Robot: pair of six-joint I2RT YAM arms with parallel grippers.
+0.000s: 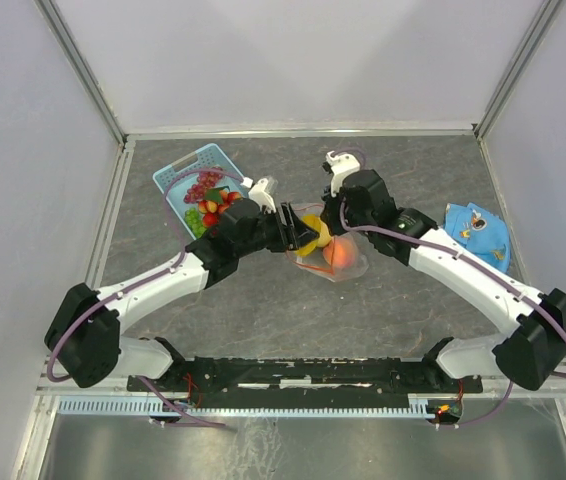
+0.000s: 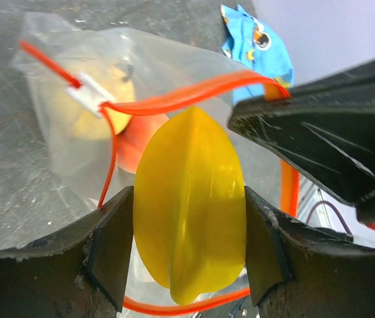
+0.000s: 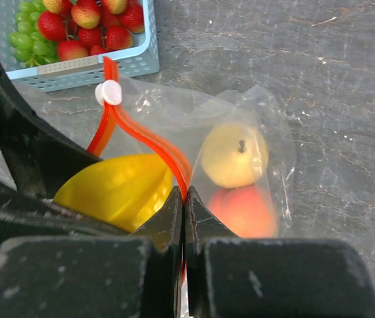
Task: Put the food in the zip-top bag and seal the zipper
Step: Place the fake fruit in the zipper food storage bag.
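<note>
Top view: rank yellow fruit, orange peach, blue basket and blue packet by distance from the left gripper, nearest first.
1. The yellow fruit, clamped in the left gripper at the zip-top bag mouth.
2. The orange peach, inside the bag, to the gripper's right.
3. The blue basket, back-left.
4. The blue packet, far right.

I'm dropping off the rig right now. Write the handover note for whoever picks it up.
Left gripper: shut on the large yellow fruit, at the zip-top bag's open mouth, not yet released.
Right gripper: shut on the zipper strip, holding the mouth open.
Done: peach and small yellow fruit are in the bag.
To do: drop the held fruit in, move the strawberries and grapes over from the blue basket, seal the zipper.
</note>
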